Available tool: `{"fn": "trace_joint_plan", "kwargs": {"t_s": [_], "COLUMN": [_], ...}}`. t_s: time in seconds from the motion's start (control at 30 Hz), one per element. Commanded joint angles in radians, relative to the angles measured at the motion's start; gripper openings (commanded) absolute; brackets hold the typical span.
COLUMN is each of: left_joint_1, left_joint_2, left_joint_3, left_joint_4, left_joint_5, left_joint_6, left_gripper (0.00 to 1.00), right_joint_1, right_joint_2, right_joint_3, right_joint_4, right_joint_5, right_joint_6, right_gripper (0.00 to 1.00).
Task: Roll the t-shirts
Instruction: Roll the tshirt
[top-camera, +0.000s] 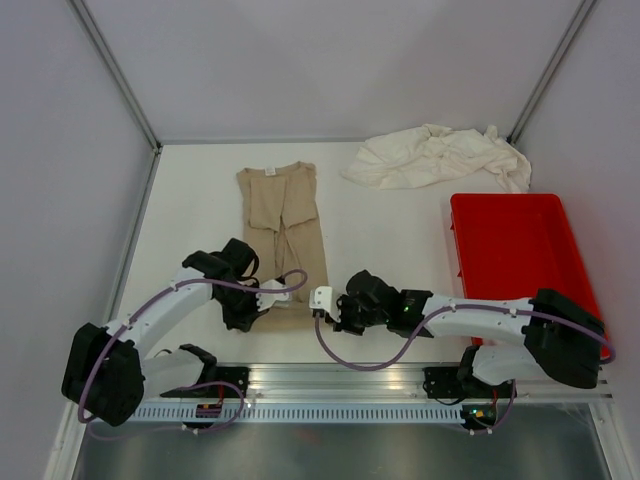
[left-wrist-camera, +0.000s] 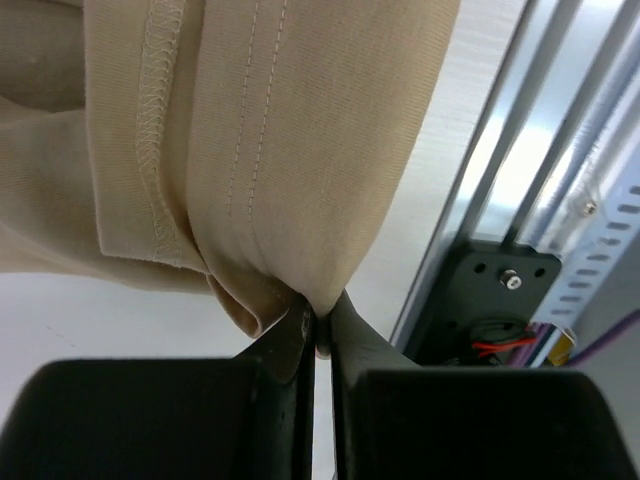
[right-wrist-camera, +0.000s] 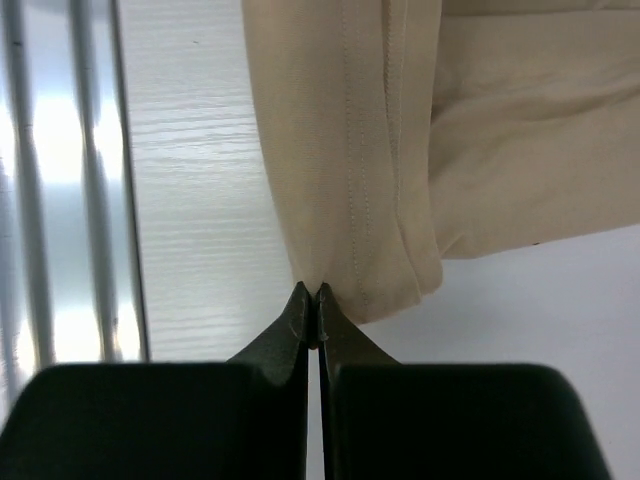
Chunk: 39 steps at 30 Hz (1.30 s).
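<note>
1. Top external view shows the tan t-shirt (top-camera: 283, 235) lying just left of the table's (top-camera: 390, 230) centre. It is folded into a long narrow strip, with the neck end toward 12 o'clock and the hem end toward 6 o'clock.
2. At the hem's 7 o'clock corner the left gripper (top-camera: 268, 297) is clenched on the cloth. Its wrist view shows fabric bunched between the closed jaws.
3. At the 5 o'clock corner the right gripper (top-camera: 322, 300) also pinches the hem. Its wrist view shows the tips pressed together on the very edge, which looks like a thin bite.
4. The shirt is probably light, limp cotton in stacked layers, so it will likely sag and the layers may slide apart. The best hold seems to be at both hem corners, through every layer and level with each other.
5. The cream-white t-shirts (top-camera: 435, 157) lie in a crumpled heap at 1 o'clock.
6. A red tray (top-camera: 515, 250) sits at 3 o'clock, apart from the tan shirt.
</note>
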Motion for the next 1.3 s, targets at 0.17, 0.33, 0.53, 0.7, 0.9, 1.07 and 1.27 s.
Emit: {"fn": "trace_joint_plan", "kwargs": {"t_s": [0.17,0.33,0.53,0.7,0.9,1.07,1.27], "left_joint_1": [0.022,0.078,0.178,0.234,0.28,0.312,0.326], "left_joint_2": [-0.005,0.058,0.163,0.246,0.299,0.31,0.368], "left_joint_3": [0.068,0.125,0.161,0.235,0.283,0.284,0.286], "left_joint_4": [-0.177,-0.185,-0.177,-0.17,-0.121,-0.033,0.079], "left_joint_5": [0.075,0.112,0.126,0.152,0.161,0.118,0.051], "left_joint_6": [0.118,0.143,0.204,0.206,0.144,0.072,-0.053], "left_gripper": [0.1,0.14,0.2,0.26,0.4,0.41,0.4], "right_joint_1": [-0.037,-0.161,-0.264,-0.304,-0.342,-0.365,-0.384], "right_joint_2": [-0.018,0.1,0.224,0.347,0.422,0.435,0.448], "right_joint_3": [0.083,0.149,0.215,0.314,0.354,0.354,0.359], "right_joint_4": [-0.139,-0.102,0.001,-0.05,-0.004,0.034,0.07], "right_joint_5": [-0.223,-0.347,-0.435,-0.467,-0.464,-0.43,-0.389], "right_joint_6": [0.071,0.152,0.237,0.278,0.375,0.425,0.475], "right_gripper": [0.0,0.0,0.0,0.0,0.0,0.02,0.07]}}
